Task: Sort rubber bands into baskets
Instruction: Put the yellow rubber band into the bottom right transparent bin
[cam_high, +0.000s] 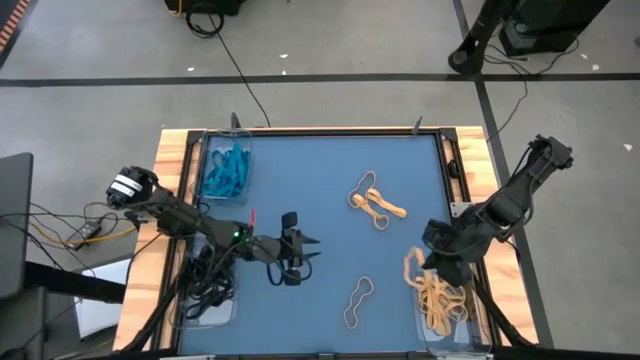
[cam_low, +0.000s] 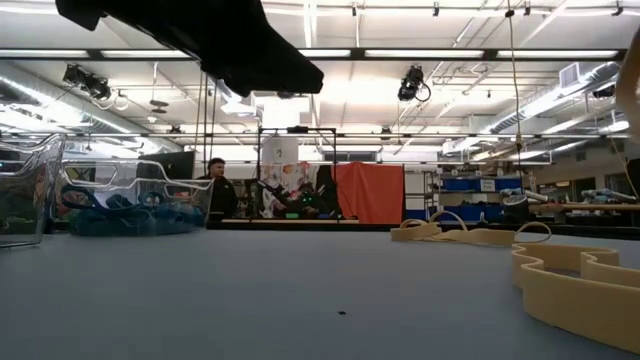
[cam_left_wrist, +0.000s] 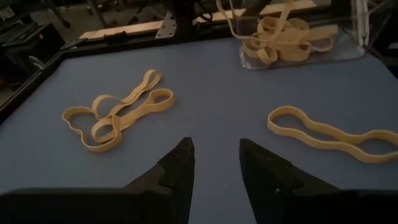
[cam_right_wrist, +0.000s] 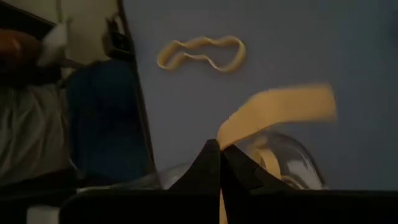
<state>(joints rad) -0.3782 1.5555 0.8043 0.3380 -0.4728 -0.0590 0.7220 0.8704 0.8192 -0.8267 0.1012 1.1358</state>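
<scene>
My right gripper (cam_high: 432, 264) is shut on a tan rubber band (cam_right_wrist: 280, 107) over the near right clear basket (cam_high: 447, 322), which holds several tan bands (cam_high: 440, 300). My left gripper (cam_high: 305, 255) is open and empty, well above the table's middle, pointing toward the right edge. Ahead of it a cluster of tan bands (cam_left_wrist: 118, 112) and a single tan band (cam_left_wrist: 329, 134) lie flat on the blue mat. Teal bands (cam_high: 225, 172) lie in the far left basket (cam_high: 212, 140). Black bands (cam_high: 207, 283) lie in the near left basket (cam_high: 205, 312). My right gripper pinches the tan band between its two shut fingertips (cam_right_wrist: 211, 163), at one spot of the loop (cam_right_wrist: 225, 134). The rest of the flat band stands out past the fingertips, bent and blurred, above the basket's rim (cam_right_wrist: 292, 149). In the high view the band (cam_high: 411, 268) loops out on the gripper's left.
Free blue mat lies between the two grippers. The wooden frame (cam_high: 170, 160) borders the mat, with black cables along it at left and right. In the low view the basket of teal bands (cam_low: 130, 205) is at left and tan bands (cam_low: 570, 285) are close at right.
</scene>
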